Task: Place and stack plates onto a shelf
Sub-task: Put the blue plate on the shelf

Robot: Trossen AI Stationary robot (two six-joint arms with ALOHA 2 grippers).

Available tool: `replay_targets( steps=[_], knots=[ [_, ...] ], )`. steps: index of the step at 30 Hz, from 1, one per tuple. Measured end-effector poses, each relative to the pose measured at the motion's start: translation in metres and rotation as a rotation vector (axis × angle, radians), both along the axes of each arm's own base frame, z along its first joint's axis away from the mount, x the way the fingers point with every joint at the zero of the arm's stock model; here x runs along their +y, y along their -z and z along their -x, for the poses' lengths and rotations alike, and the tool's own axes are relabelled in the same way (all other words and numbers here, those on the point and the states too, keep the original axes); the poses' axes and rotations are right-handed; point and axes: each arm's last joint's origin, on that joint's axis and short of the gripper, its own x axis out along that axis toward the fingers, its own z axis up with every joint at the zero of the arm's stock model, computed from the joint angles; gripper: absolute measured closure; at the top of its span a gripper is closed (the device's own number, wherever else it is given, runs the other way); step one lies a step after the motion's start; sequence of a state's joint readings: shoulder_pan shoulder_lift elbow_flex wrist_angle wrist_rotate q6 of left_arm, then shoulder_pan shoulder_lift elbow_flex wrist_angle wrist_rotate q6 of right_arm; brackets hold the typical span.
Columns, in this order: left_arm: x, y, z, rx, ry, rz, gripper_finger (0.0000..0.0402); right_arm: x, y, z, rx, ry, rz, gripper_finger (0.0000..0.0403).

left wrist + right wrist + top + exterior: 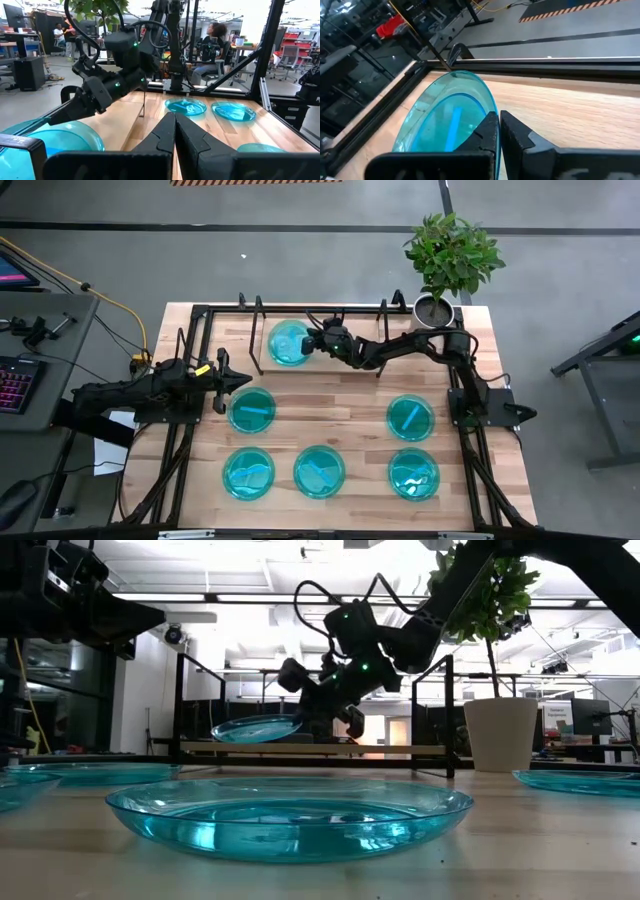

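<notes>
Front plate [290,818] near lens | right end effector [312,343] pinching plate [289,342] rim

the light-wood bench [350,430] carries five cyan plates: one at 9 o'clock [252,410], one at 3 o'clock [410,417], and three along the 6 o'clock edge [249,474] [319,471] [413,474]. the shelf [330,365] sits at 12 o'clock, and a potted plant [445,265] at 1 o'clock.

Robotics lab; workstations [20,45]; monitors [590,718]
</notes>
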State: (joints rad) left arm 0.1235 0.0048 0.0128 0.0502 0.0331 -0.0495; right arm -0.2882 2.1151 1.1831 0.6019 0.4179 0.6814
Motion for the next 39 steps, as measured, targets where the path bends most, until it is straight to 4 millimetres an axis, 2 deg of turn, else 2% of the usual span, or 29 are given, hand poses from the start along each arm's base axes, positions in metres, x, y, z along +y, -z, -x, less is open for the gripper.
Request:
replay_targets(
  steps=[5,14,20,25,31,39],
  knots=[
    [0.000,0.000,0.000,0.000,0.000,0.000,0.0401,0.000,-0.003,-0.001,-0.034,-0.014,0.013,0.0392],
    [0.000,0.000,0.000,0.000,0.000,0.000,0.0401,-0.004,-0.005,-0.001,-0.024,-0.040,0.040,0.0297],
    [0.000,0.000,0.000,0.000,0.000,0.000,0.0401,-0.012,-0.012,0.005,0.054,-0.098,0.080,0.0278],
    [0.000,0.000,0.000,0.000,0.000,0.000,0.0401,-0.009,-0.014,0.013,0.268,-0.130,0.103,0.0298],
    [0.000,0.000,0.000,0.000,0.000,0.000,0.0401,-0.003,-0.026,0.005,0.509,-0.226,0.128,0.0393],
    [0.000,0.000,0.000,0.000,0.000,0.000,0.0401,-0.003,-0.050,-0.001,0.709,-0.261,0.135,0.0399]
  ],
)
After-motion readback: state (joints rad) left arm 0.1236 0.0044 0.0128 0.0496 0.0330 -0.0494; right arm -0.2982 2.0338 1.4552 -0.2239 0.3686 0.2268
